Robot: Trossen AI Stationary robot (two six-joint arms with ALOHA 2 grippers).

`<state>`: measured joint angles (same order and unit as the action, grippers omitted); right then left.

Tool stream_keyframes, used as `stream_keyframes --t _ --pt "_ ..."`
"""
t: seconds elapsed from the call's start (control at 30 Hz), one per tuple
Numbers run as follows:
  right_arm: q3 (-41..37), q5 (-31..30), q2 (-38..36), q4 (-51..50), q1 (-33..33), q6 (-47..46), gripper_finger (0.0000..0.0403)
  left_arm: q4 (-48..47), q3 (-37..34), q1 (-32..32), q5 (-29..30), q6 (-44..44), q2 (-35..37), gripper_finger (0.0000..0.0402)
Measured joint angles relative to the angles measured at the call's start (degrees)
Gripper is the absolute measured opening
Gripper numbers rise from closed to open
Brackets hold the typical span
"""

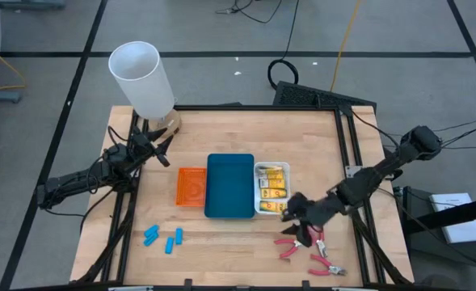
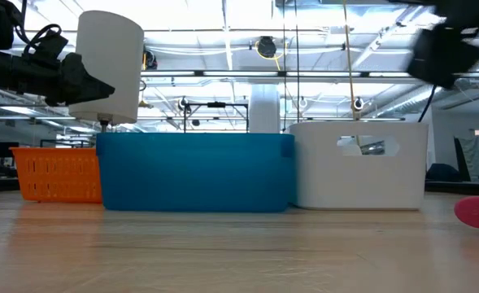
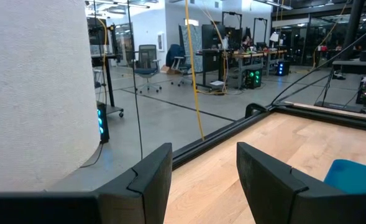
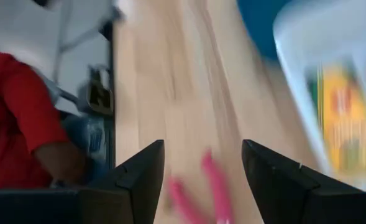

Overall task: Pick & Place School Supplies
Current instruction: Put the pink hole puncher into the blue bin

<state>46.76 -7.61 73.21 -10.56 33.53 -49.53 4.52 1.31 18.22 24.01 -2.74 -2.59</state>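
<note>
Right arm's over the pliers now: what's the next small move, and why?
Probably lower the right gripper straight onto the nearest pink-handled pliers. Its jaws stand open and empty just above them, and the yellow packets already lie in the white tray.

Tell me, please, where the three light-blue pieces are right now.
In the high view, the light-blue pieces lie on the table's front left, in front of the orange tray.

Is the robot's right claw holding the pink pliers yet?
Apart. In the right wrist view the right claw is open, and the pink pliers lie on the table beyond its fingers, with bare wood showing around them.
</note>
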Motion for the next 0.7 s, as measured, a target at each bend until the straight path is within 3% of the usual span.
stream_keyframes --t 0.3,0.53,0.7 --pt "1.6 0.2 1.4 -20.9 9.6 -41.3 0.0189 0.0 0.0 0.0 0.0 0.0 0.0 0.0182" --pt "1.6 0.5 3.7 -29.0 12.0 -51.0 0.0164 0.0 0.0 0.0 0.0 0.0 0.0 0.0182" --pt "1.6 5.8 6.0 -29.6 12.0 -52.0 0.0154 0.0 0.0 0.0 0.0 0.0 0.0 0.0182"
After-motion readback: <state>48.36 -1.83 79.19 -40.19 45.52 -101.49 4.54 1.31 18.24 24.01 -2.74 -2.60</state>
